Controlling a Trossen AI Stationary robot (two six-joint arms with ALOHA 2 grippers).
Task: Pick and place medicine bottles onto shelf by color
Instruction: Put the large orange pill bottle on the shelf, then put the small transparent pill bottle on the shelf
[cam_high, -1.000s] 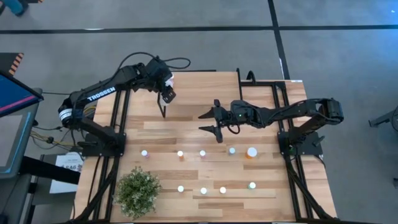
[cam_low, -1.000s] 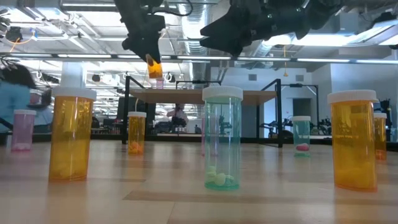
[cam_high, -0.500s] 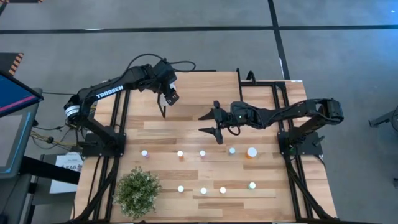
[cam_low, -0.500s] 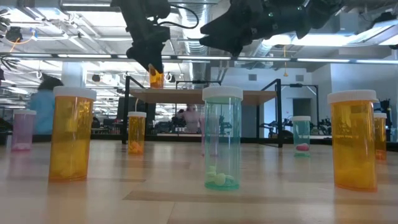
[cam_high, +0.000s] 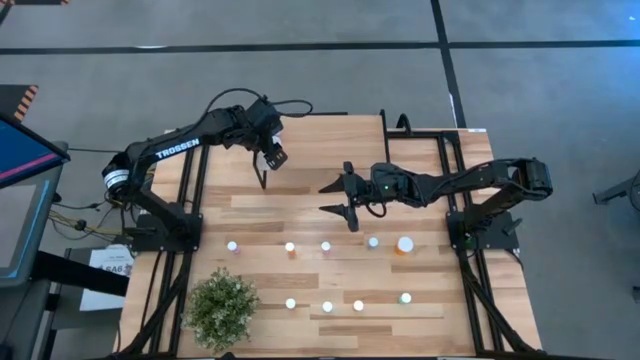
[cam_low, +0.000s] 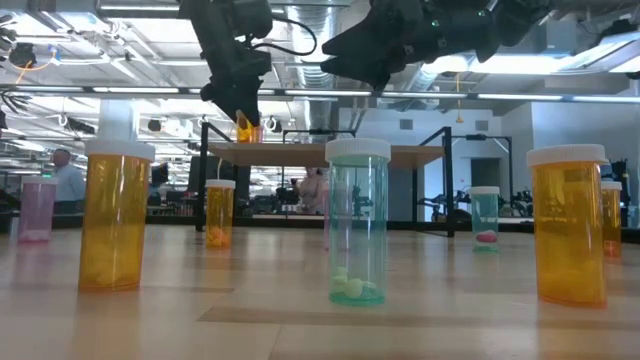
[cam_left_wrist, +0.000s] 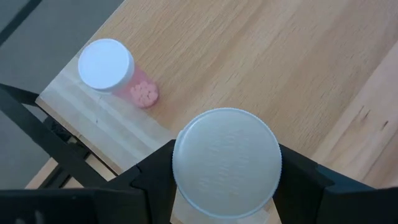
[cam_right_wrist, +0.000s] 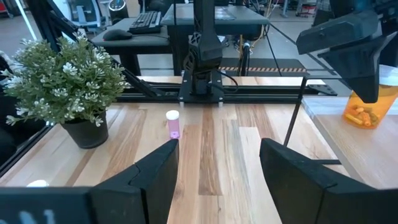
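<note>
Two rows of medicine bottles (cam_high: 327, 306) stand along the near part of the table (cam_high: 420, 200): four white caps in the nearest row, five in the row behind it, with the largest orange bottle (cam_high: 405, 244) toward the right edge. A potted plant (cam_high: 222, 306) sits at the near left corner. In the low view a teal bottle (cam_low: 357, 236) stands closest, flanked by tall orange ones.

Farther in, the right arm reaches from its base at the right edge toward the table's middle, held level above the wood. The right gripper (cam_high: 340, 198) has its fingers spread wide apart and carries nothing; its wrist view looks across the table to a single pink bottle (cam_right_wrist: 173, 124) and the plant.

Farthest back, the left arm stretches from the left edge over the shelf (cam_high: 290, 150), its wrist bent downward. The left gripper (cam_high: 275, 156) is clamped on an orange bottle (cam_low: 245, 127), one finger on each side of the body just under the white cap (cam_left_wrist: 226, 163). The bottle rests on the shelf top near its left edge, beside a pink bottle on the shelf (cam_left_wrist: 115, 71) that stands upright close to that corner
</note>
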